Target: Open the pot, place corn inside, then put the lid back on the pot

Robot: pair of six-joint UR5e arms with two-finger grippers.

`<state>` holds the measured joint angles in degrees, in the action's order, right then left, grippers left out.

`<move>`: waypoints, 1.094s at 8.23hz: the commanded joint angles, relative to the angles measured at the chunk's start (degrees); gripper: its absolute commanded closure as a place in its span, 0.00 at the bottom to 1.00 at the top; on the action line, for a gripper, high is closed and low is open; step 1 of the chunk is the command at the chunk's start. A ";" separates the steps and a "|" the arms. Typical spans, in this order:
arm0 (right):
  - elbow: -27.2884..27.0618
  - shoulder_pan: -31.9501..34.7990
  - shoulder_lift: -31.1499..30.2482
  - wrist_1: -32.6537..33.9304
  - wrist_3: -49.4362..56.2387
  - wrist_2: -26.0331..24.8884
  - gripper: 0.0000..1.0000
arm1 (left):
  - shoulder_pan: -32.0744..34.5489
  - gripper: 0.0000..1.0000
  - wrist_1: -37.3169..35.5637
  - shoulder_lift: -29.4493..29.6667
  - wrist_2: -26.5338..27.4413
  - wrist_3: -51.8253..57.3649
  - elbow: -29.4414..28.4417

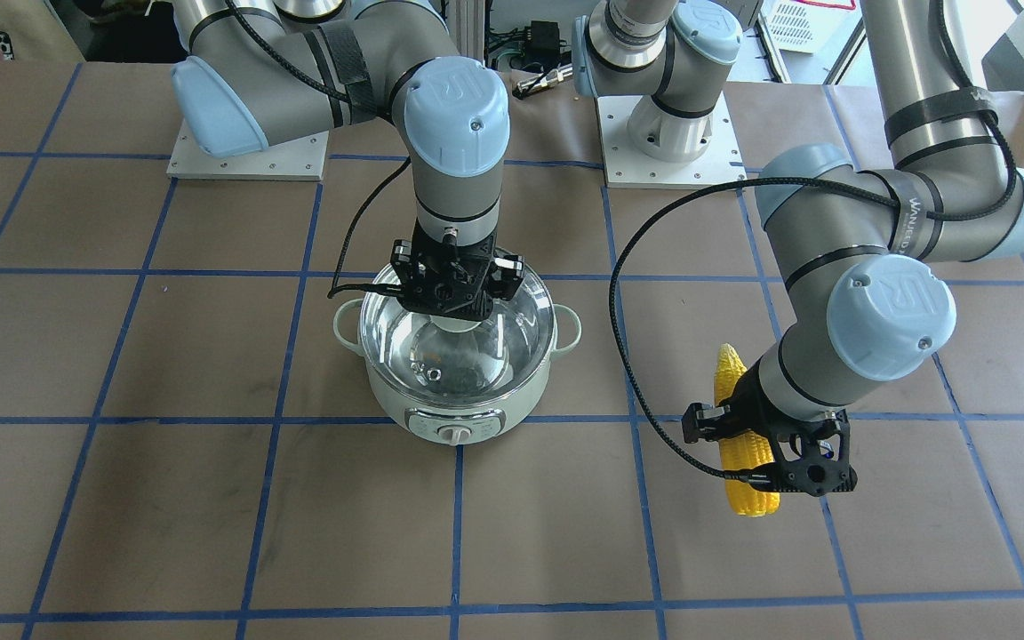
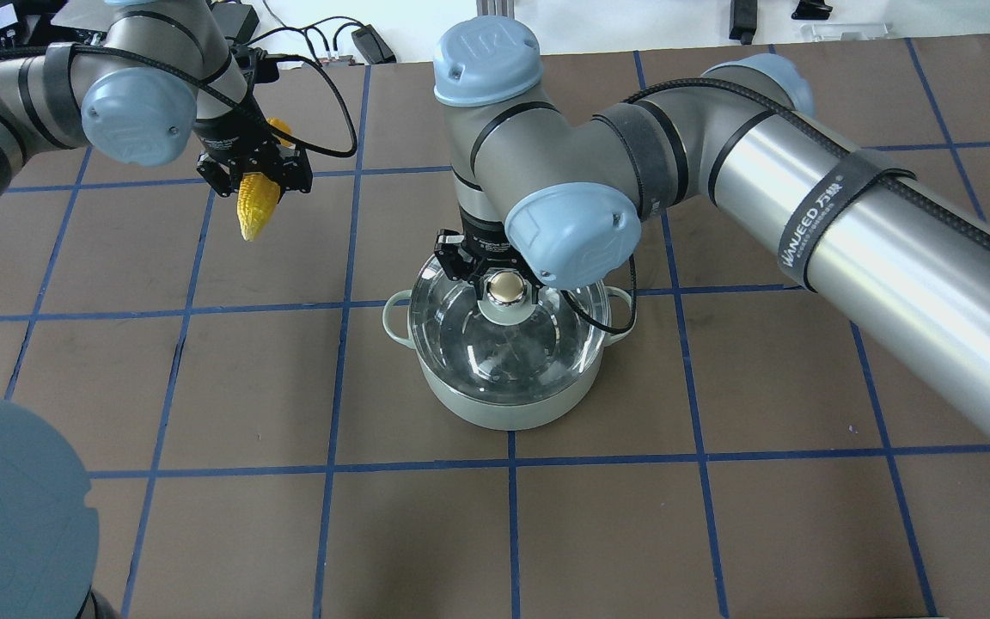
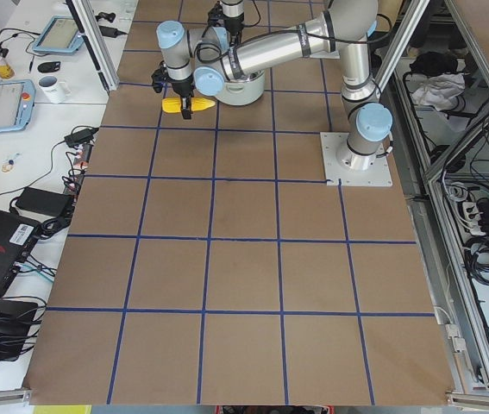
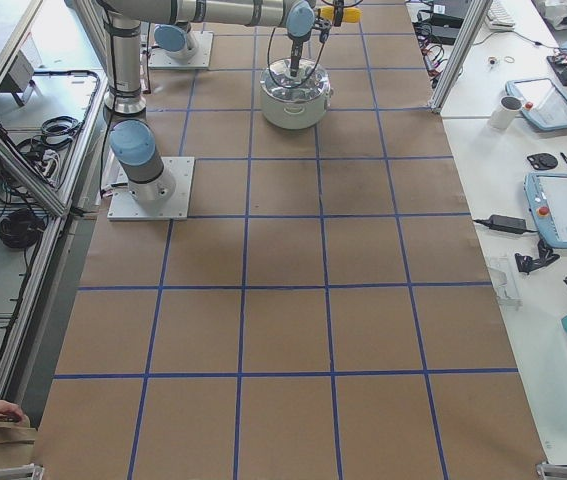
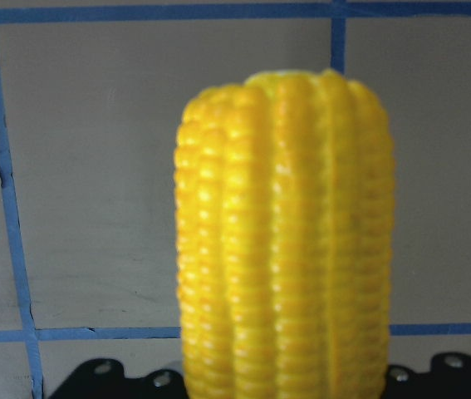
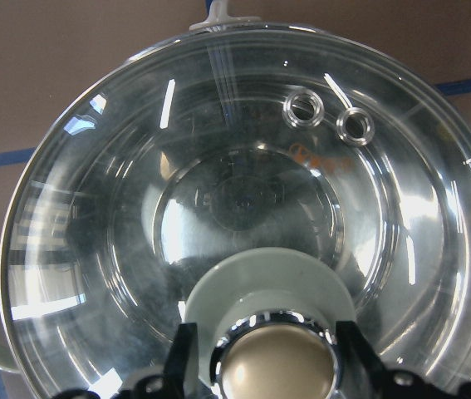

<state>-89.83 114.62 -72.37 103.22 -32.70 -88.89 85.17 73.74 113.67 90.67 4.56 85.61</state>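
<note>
The mint-green pot [image 1: 454,416] stands mid-table, also seen in the overhead view [image 2: 504,411]. The glass lid [image 1: 450,360] lies over its rim, and I cannot tell if it is raised. My right gripper [image 1: 457,307] comes straight down on the lid. Its fingers [image 6: 187,359] close on the gold knob [image 6: 277,376], which also shows from overhead [image 2: 505,288]. Through the glass [image 6: 243,191] the steel interior shows with no corn in it. My left gripper [image 1: 756,449] is shut on the yellow corn [image 1: 750,502] around its middle, well off to the pot's side [image 2: 256,206]. The corn fills the left wrist view [image 5: 285,241].
The table [image 2: 229,387] is brown with a blue tape grid. The arms' base plates [image 1: 250,156] stand at the robot's edge. A black cable [image 1: 628,293] loops from the left arm between the pot and the corn. A bench with tablets and a mug runs along the table's side opposite the arm bases.
</note>
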 commanded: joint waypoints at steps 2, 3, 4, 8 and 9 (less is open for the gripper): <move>0.09 0.08 -0.23 0.14 -0.17 -0.40 0.55 | 0.00 1.00 -0.26 0.06 0.04 0.01 0.09; 0.09 0.08 -0.32 0.14 -0.17 -0.49 0.58 | 0.00 1.00 -0.35 0.06 0.04 0.01 0.00; 0.09 0.08 -0.41 0.05 -0.17 -0.67 0.60 | 0.00 1.00 -0.44 0.06 0.04 0.01 0.09; 2.97 -0.53 -1.81 -0.73 -0.08 -0.23 0.63 | 0.44 1.00 0.18 -1.24 -0.05 0.01 0.00; 4.64 -0.97 -2.68 -4.31 0.44 -0.75 0.63 | 0.61 1.00 0.18 -1.95 -0.22 -0.17 0.09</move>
<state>-88.01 114.33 -73.89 102.76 -32.81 -89.29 85.46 73.74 113.00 90.64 4.56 85.61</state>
